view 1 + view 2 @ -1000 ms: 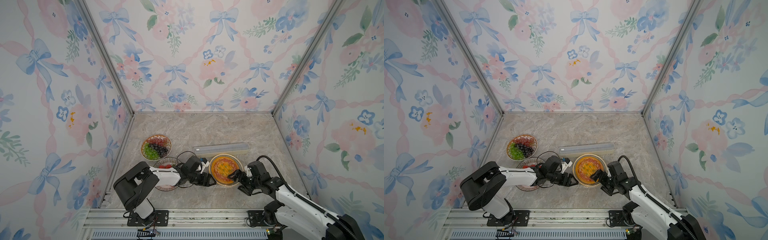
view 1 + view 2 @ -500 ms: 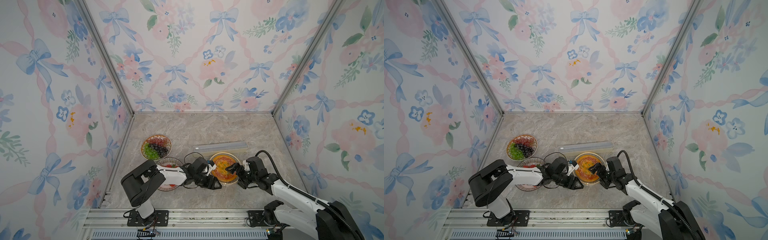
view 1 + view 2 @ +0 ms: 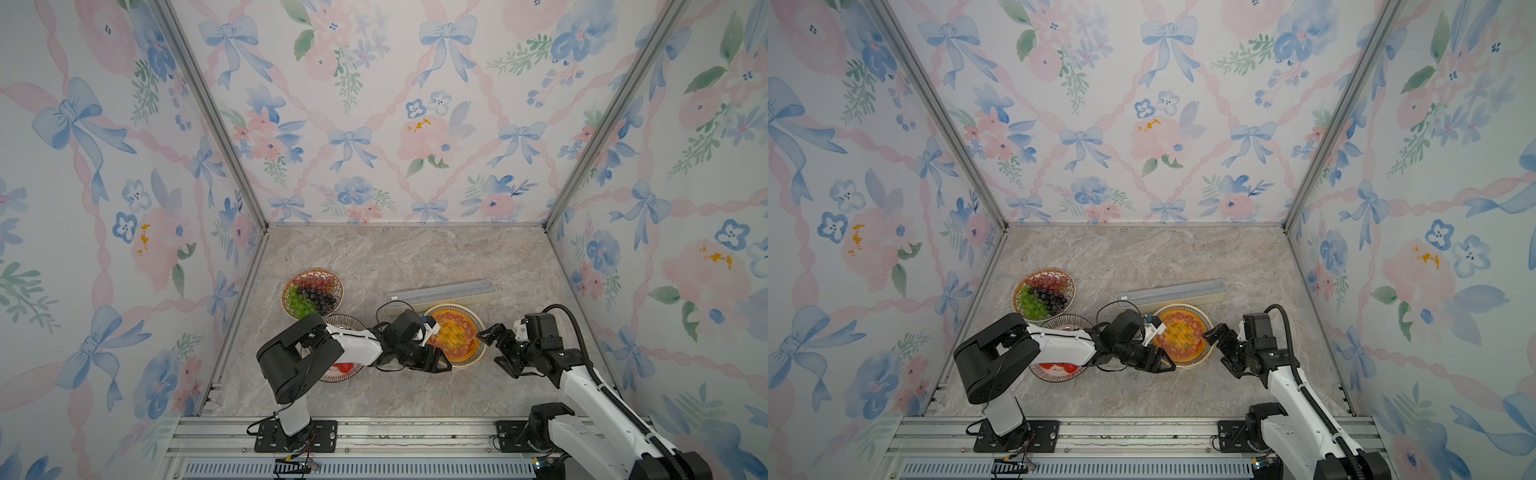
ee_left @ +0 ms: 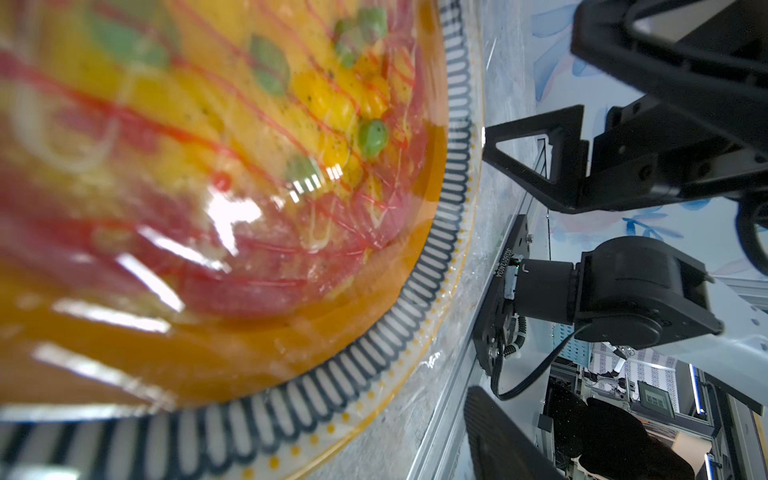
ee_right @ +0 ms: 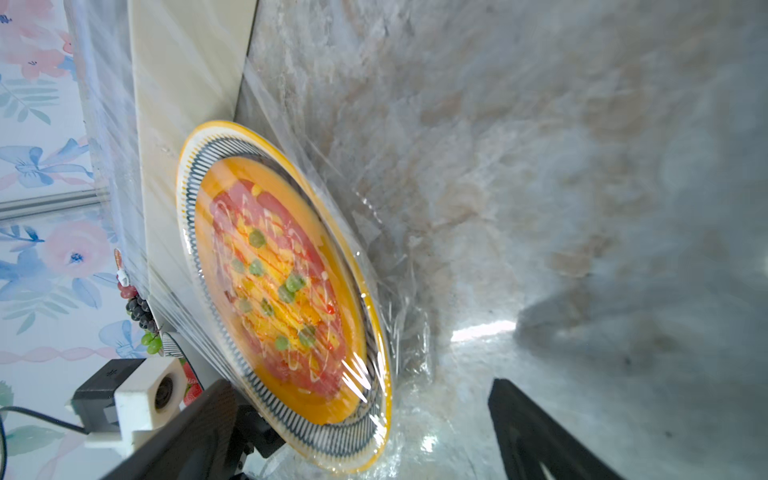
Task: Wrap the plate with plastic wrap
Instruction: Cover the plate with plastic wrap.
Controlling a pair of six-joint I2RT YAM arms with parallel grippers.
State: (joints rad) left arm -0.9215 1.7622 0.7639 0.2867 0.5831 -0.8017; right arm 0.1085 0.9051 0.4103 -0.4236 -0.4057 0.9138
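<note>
Two risks: snagging plastic wrap (image 5: 390, 286) (draped over plate (image 3: 455, 306), lower centre, seemingly running back to box (image 3: 440, 293)) by catching loose skirt; shoving plate. Right gripper (image 3: 490, 347) splayed, empty, just right of rim. Left gripper (image 3: 440, 363) at lower-left rim, grip impossible to tell.

Your plate (image 4: 446, 232) is blurring and running off frame up close, and your left arm (image 3: 353, 347) is half-covering the bowl (image 3: 347, 321).

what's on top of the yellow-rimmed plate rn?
Clear plastic wrap is stretched over the plate, glossy and crinkled, and spills onto the table beside it. Food shows through the film. Whether the wrap is tucked beneath the plate is hidden.
</note>
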